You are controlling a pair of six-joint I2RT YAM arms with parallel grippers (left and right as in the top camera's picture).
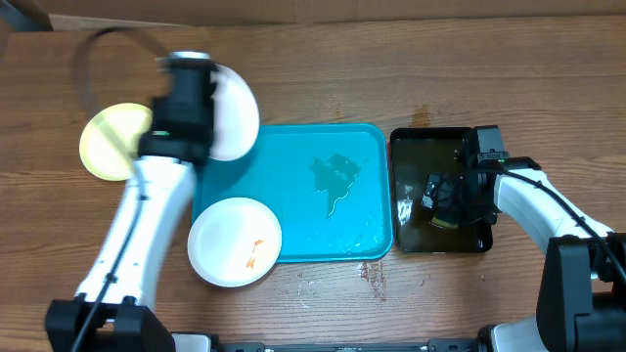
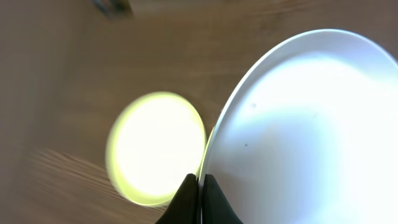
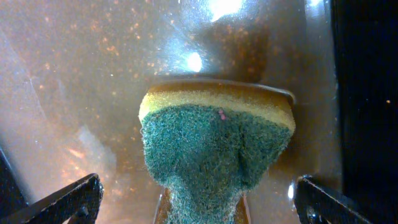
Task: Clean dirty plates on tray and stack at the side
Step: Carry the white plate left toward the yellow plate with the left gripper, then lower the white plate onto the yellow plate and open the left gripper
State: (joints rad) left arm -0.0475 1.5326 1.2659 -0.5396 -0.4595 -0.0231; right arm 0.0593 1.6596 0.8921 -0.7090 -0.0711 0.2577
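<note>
Three plates show, and the nearest is a smeared plate (image 1: 235, 242), white with small orange marks. It sits at the near left corner of the turquoise tray (image 1: 293, 161), overhanging its rim onto the wooden table (image 1: 323, 93). The left arm's white link runs just beside this plate on its left, so that side is tight. The rest of the tray is bare apart from a puddle (image 1: 337, 181) toward its far right.

Right of the turquoise tray, almost touching it, a black tray (image 1: 411, 235) holds brownish water. A sponge (image 3: 217, 143), green scouring face over a yellow layer, sits in that water. The right gripper (image 3: 205, 199) hangs over it with its jaws spread wide, each finger well apart from the sponge and gripping nothing.

Farther back, off the tray's far left corner, the left gripper (image 2: 199, 190) is pinched tight on the rim of a plain white plate (image 1: 235, 112), which is raised and tilted. A pale yellow plate (image 1: 110, 142) lies flat on the table to the left of it. The left wrist view is blurred, so the two rims may be touching or only overlapping in sight. Bare wood lies beyond both, up to a cardboard edge (image 1: 176, 20) at the table's far side.
</note>
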